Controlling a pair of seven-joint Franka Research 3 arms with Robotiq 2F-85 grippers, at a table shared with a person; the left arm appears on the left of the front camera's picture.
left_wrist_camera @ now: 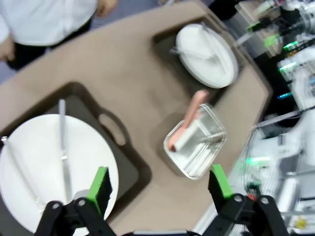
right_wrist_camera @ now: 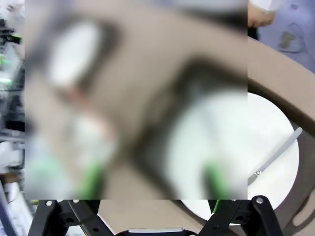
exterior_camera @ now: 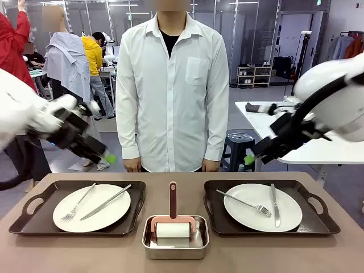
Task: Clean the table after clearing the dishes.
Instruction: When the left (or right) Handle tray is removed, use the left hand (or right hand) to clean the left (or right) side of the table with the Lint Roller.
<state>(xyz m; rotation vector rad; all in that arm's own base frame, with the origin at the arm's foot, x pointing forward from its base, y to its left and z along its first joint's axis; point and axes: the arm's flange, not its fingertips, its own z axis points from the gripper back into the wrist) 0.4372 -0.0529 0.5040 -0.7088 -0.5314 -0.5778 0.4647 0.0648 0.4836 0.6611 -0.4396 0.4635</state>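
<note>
Table (exterior_camera: 74, 253): steel pan (exterior_camera: 175, 245) with roller (exterior_camera: 173, 229) between trays (exterior_camera: 34, 222).

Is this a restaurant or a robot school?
Probably a robot lab, set up like a dining table: robot arm, trays with plates on a table, and more worktables and people behind.

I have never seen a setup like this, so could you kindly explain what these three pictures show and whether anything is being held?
Two white robot arms share a table with a person standing across it. One picture looks across from between the arms; the other two come from cameras on each wrist. The left hand and right hand hover open, holding nothing. On the table lie two dark trays, the left tray and right tray, each carrying a white plate with fork and knife. Between them sits a steel pan holding a roller.
</note>
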